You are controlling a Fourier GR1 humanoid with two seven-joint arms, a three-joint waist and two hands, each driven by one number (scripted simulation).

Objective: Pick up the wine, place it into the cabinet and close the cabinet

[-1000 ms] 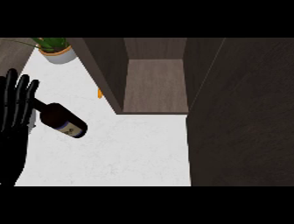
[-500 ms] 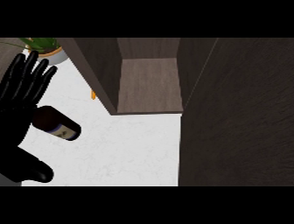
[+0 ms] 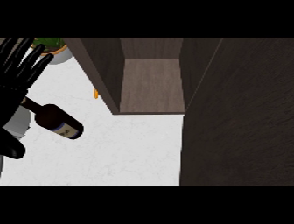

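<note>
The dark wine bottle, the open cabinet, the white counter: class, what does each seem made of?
Dark wine bottle: probably glass, dark brown with a pale label.
Open cabinet: wood, matte brown with visible grain.
White counter: possibly marble or stone, faintly veined.

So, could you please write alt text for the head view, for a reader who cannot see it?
A black left hand with straight, spread fingers is above the neck of a dark wine bottle standing on the white counter. The open wooden cabinet is to the right, its door swung out, and a potted plant is behind.
</note>
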